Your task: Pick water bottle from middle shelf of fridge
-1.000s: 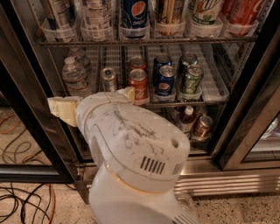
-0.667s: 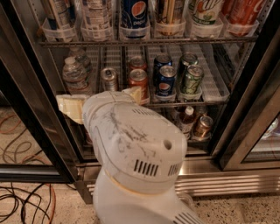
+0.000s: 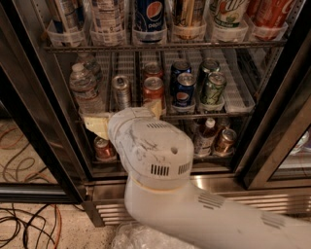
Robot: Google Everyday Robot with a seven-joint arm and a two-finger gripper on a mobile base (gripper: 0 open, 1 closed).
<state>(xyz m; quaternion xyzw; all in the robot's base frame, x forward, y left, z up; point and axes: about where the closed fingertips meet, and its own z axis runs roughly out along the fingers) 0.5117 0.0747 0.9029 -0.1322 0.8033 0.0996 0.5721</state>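
Clear ribbed water bottle, white-capped, stands upright at the front of the leftmost lane on the fridge middle shelf; the gripper, fingers apart, sits just below its base

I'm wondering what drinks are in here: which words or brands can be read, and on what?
"pepsi": on the blue can at the top.
On the blue can on the middle shelf: a round logo only, no legible word.
On the red can, top right: white script, too blurred.
"up": on the white drink at the top.
On the water bottle and all other labels: too blurred.
On the gripper, open at the shelf's front edge below the water bottle: no text.
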